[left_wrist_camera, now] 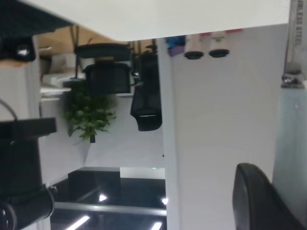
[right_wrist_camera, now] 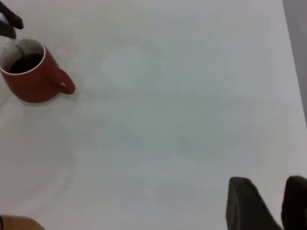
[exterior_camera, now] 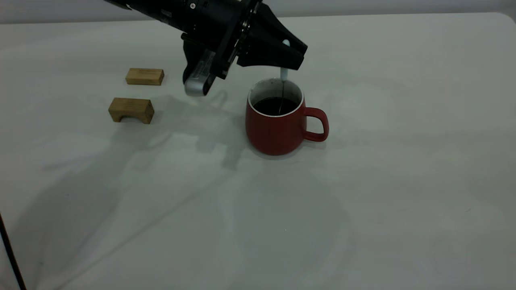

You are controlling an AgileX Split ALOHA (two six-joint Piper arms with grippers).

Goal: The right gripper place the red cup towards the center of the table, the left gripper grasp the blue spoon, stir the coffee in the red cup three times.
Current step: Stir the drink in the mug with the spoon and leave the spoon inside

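The red cup [exterior_camera: 282, 129] stands upright near the middle of the table [exterior_camera: 363, 201], handle toward the right, with dark coffee [exterior_camera: 278, 105] inside. Just above its rim hangs my left gripper [exterior_camera: 288, 58], shut on the blue spoon [exterior_camera: 284, 74]. The spoon hangs straight down with its metal neck dipping into the coffee; the bowl is hidden. In the left wrist view the spoon's pale handle [left_wrist_camera: 290, 134] runs beside one black finger [left_wrist_camera: 259, 201]. My right gripper [right_wrist_camera: 271, 196] is open over bare table, well away from the cup [right_wrist_camera: 36, 79].
Two tan wooden blocks [exterior_camera: 144, 76] [exterior_camera: 131, 109] lie left of the cup and the left gripper. The table's far edge runs behind the cup. A thin black cable [exterior_camera: 10, 249] crosses the near left corner.
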